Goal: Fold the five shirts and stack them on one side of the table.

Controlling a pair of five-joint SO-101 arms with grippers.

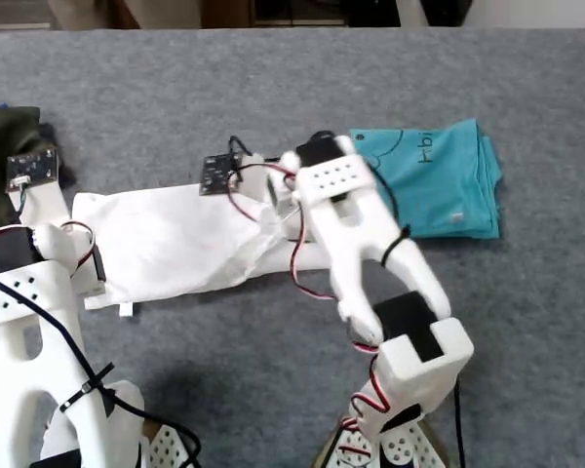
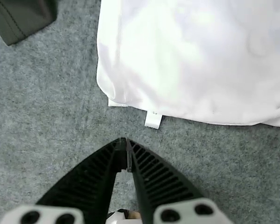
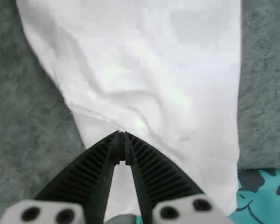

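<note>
White shirt lay mid-table, near the folded teal shirt | your right gripper pinched its bunched fold | your left gripper was pressed together, empty, just beside its edge | soft, light, floppy: you'd best grip corners.

The left gripper and right gripper both point downward, fingers closed tip to tip.

smooth cloth shirt, rough felt table
</note>
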